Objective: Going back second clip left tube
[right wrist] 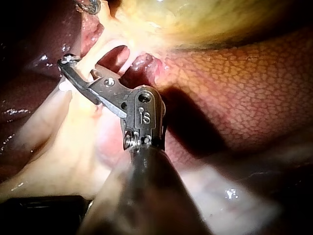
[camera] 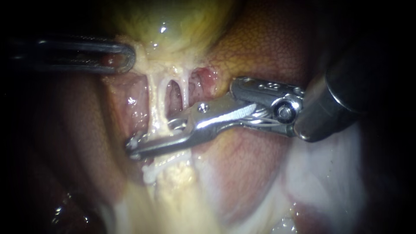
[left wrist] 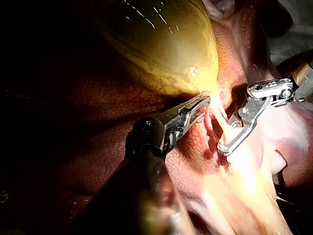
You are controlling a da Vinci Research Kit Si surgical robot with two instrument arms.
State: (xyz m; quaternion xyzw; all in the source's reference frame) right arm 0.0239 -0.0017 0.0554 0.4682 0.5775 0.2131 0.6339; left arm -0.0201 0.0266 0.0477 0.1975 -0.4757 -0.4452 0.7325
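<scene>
Right instrument point(camera: 138, 146) | jaws narrowly apart astride left tube point(camera: 155, 102) | left instrument point(camera: 125, 58) grips gallbladder point(camera: 173, 26)

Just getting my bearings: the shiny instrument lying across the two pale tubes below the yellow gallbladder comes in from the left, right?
No. The endoscope view shows it comes in from the right: it is the right instrument, lying across the left tube and right tube below the gallbladder. The left instrument only grips the gallbladder's edge.

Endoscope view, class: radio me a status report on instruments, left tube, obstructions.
Left instrument shut on gallbladder, lower end. Right instrument tip lies across left tube. Right tube close beside.
</scene>
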